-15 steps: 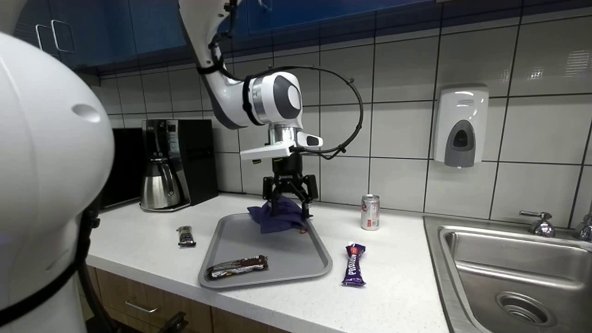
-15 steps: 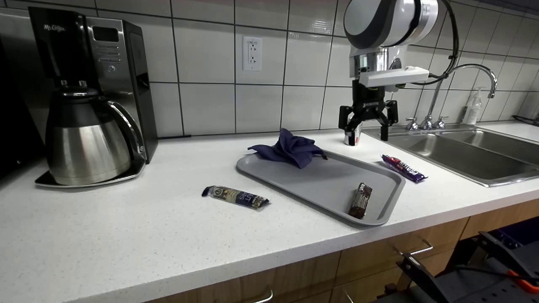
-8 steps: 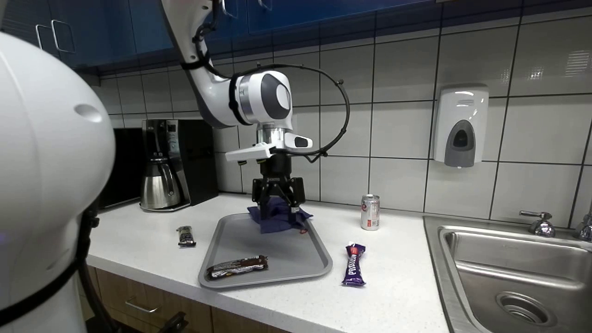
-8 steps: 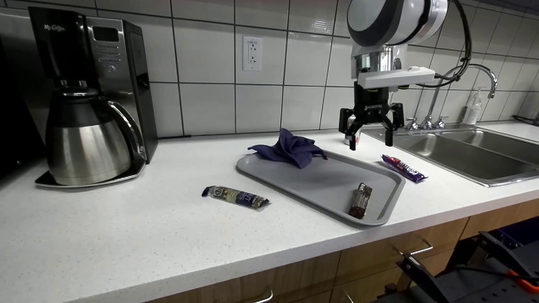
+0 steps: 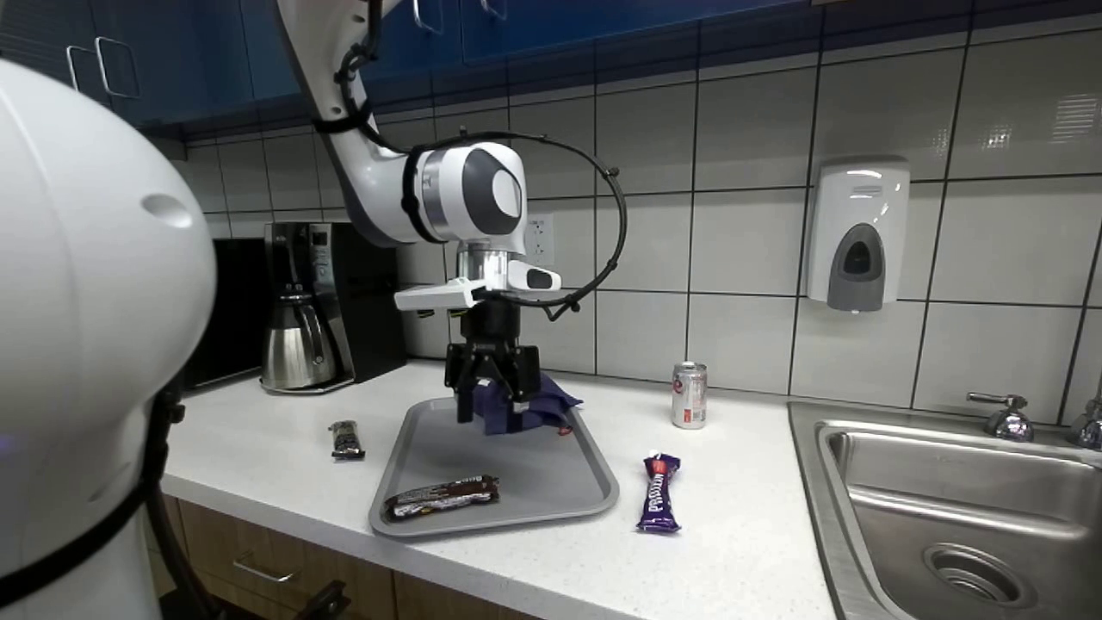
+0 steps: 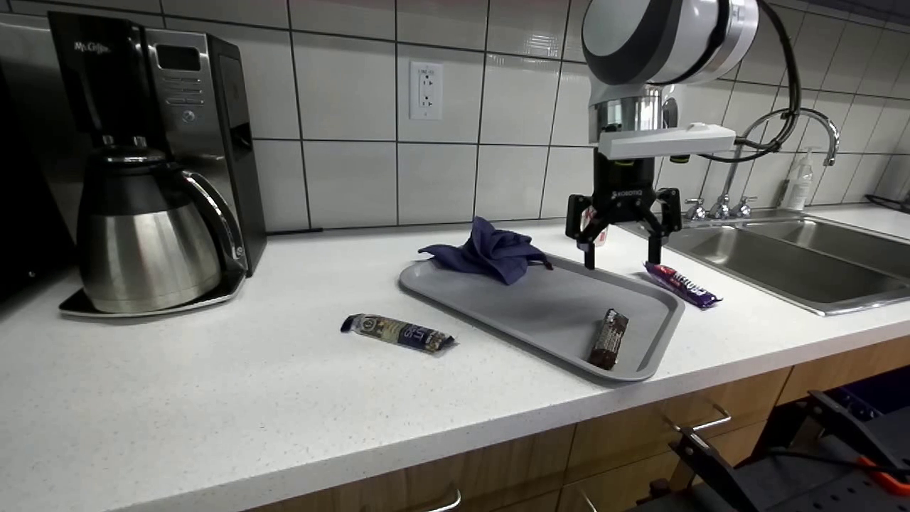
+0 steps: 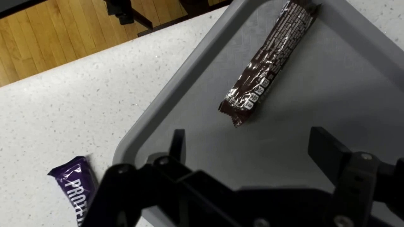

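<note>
Wrist view: the fingers of my gripper (image 7: 248,138) stand wide apart, and the flat of a grey tray (image 7: 186,82) shows between them. Just past my fingertips, a brown-wrapped snack bar (image 7: 268,64) lies aslant on the tray, one end toward me. Outside the tray's rim, a purple protein bar (image 7: 75,186) rests on the speckled white countertop (image 7: 79,113), partly hidden by my gripper.

In an exterior view, I hang above the tray with fingers pointing down, in front of a crumpled dark blue cloth (image 5: 547,403) lying over the tray's wall side. The brown-wrapped snack bar lies near the front rim. To the right, the purple protein bar is on the countertop; a silver drink can (image 5: 689,394) stands farther back, near the tiled wall (image 5: 749,241), and a steel sink (image 5: 831,499) lies beyond.

In an exterior view, a Mr. Coffee machine (image 6: 192,92) stands at the left with a steel carafe (image 6: 149,242) on its base. A blue-ended snack bar (image 6: 398,333) lies on the countertop between carafe and tray. Spread, my gripper is well apart from the brown-wrapped snack bar, and the silver drink can shows partly behind one finger.
</note>
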